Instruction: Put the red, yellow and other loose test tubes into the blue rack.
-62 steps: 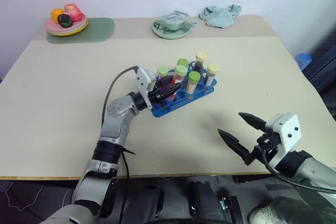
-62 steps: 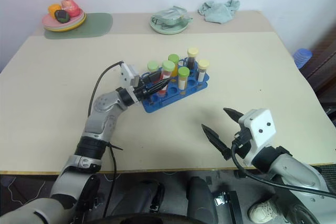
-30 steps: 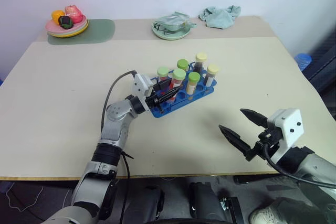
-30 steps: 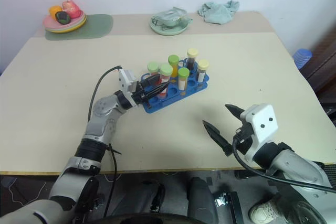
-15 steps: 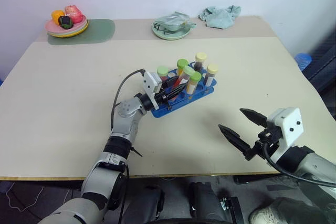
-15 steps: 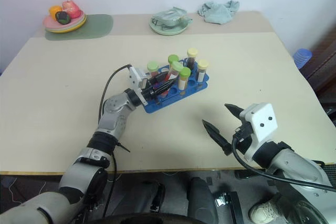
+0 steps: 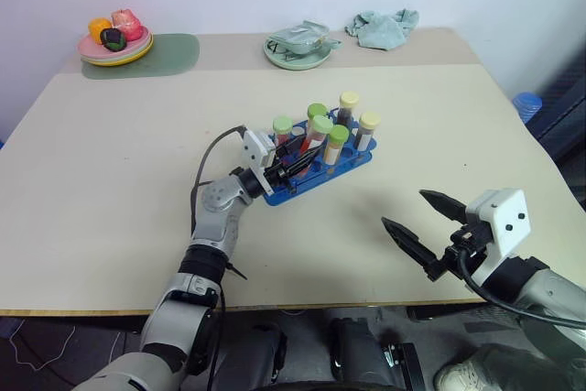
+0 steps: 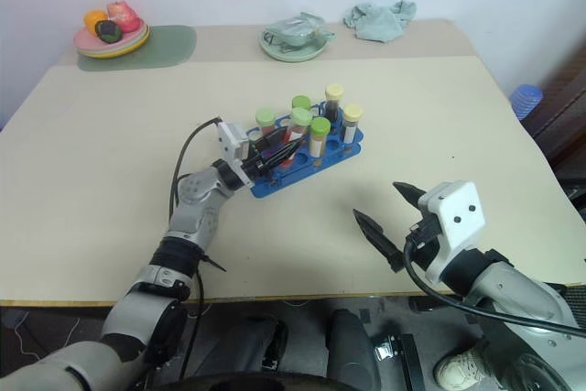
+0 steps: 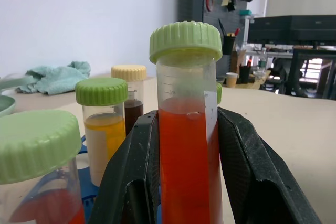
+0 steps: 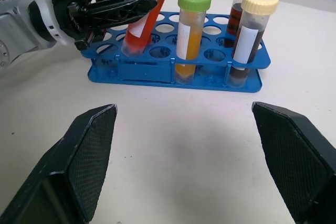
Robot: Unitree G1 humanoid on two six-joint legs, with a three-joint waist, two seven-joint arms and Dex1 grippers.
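The left gripper (image 7: 291, 161) is squeezed shut around the red tube (image 10: 143, 18), which has a green cap and a white label. The tube leans to one side, and its bottom end is still at the top of the blue rack (image 7: 316, 178). In the left wrist view the two black fingers (image 9: 134, 177) press on both sides of the red liquid (the green cap pokes up above them).

The blue rack stands near the middle of the tan table (image 7: 110, 171). More tubes stand up straight in it. A yellow-orange tube with a green cap (image 10: 190, 32) is in the front row, and beside it is a dark brown tube with a cream cap (image 10: 251, 35). Another brown tube with a cream cap (image 10: 242, 1) stands right behind that one. Another red tube with a green cap (image 7: 283, 129) stands at the rack's left end.

The right gripper (image 7: 423, 229) is well apart from the rack, near the table's front edge. Its fingers are spread wide open and hold nothing.

Far back on the table are a plate of toy fruit (image 7: 116, 36), a green plate (image 7: 298, 50) and a crumpled green cloth (image 7: 385, 25).
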